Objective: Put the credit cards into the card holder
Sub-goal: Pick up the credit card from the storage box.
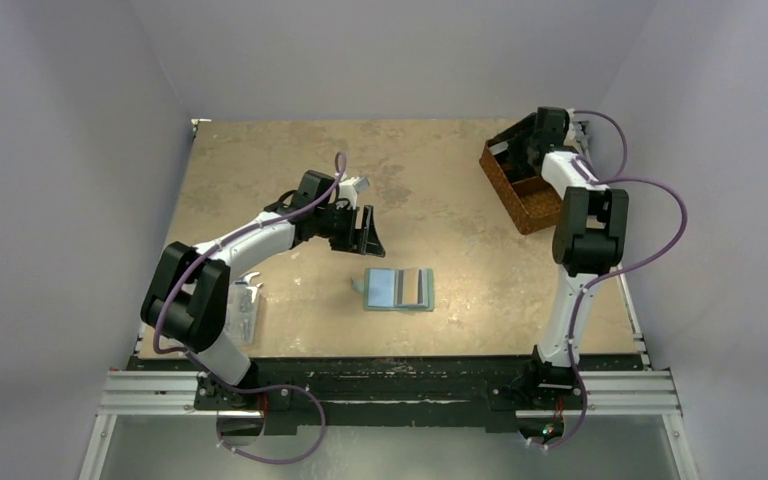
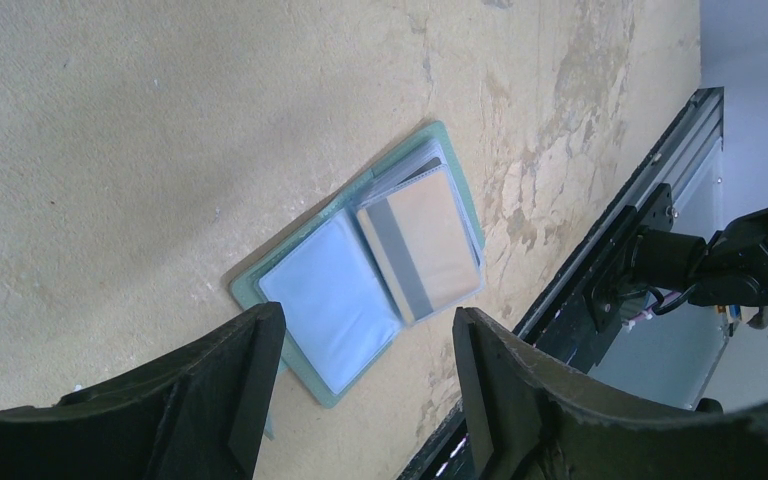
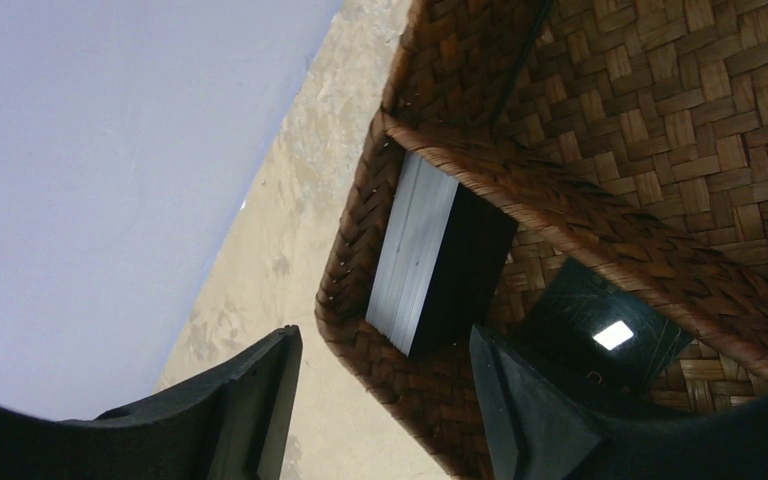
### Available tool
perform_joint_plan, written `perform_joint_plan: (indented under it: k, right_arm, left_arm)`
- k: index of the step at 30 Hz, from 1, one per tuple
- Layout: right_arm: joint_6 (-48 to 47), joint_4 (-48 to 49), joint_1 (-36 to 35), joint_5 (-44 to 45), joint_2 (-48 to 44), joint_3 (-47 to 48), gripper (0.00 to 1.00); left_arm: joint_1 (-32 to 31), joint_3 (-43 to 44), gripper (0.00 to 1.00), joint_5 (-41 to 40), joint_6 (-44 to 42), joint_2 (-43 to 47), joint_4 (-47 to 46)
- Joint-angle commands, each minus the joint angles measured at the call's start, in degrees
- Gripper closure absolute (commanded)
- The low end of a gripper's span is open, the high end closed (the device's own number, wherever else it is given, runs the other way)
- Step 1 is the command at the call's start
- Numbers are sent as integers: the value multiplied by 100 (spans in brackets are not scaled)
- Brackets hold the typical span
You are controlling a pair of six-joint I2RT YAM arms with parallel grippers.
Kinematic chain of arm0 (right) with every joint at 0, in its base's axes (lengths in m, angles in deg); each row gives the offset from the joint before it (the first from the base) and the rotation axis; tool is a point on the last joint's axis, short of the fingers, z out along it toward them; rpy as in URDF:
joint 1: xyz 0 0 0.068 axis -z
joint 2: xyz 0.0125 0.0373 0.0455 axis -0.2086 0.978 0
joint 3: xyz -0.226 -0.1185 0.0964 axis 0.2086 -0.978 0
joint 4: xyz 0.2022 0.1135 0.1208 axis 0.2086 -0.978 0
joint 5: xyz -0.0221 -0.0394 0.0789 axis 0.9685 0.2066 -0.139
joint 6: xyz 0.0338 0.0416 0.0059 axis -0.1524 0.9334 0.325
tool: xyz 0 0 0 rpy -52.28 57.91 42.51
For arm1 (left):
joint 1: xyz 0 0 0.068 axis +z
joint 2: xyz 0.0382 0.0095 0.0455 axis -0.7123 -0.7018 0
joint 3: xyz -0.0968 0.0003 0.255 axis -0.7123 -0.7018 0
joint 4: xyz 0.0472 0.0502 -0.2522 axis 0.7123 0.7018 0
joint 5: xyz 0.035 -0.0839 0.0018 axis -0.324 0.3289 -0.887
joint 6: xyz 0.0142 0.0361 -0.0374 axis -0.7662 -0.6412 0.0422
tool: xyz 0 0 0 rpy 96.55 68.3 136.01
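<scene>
Grey-green soft folding card holder (image 1: 381, 288) lies open mid-table. Fetch step: right gripper (image 3: 385, 345), jaws wide and empty, over dark card stack (image 3: 430, 255) in brown woven basket (image 3: 352, 250), 2 o'clock. Next needs a single-card pinch. Left gripper (image 2: 368, 330) jaws wide, empty.

Open card holder (image 2: 332, 300) on the bench (image 2: 160, 150), just beyond my fingers (image 2: 245, 385).
I see a tan credit card (image 2: 430, 240) on its right-finger side.

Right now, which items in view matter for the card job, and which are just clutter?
Job:
- card holder, lying open
- tan card
- dark stack, likely cards, in the woven basket

Lying about:
- clear plastic box
</scene>
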Motion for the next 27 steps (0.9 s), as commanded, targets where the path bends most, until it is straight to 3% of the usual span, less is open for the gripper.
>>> perform_joint_plan:
  k: [1,10,27]
  right_arm:
    - [322,-36,1,414,12,323,31]
    - [373,-156,-7,710,368,572,33]
    - [786,134,-129,1037,588,501,45]
  left_arm:
    - [-4,13,33,36,-116,162,-98]
    - [-4,4,33,71,-106,169,-116]
    - [-4,-29,33,72,-101,266,-142]
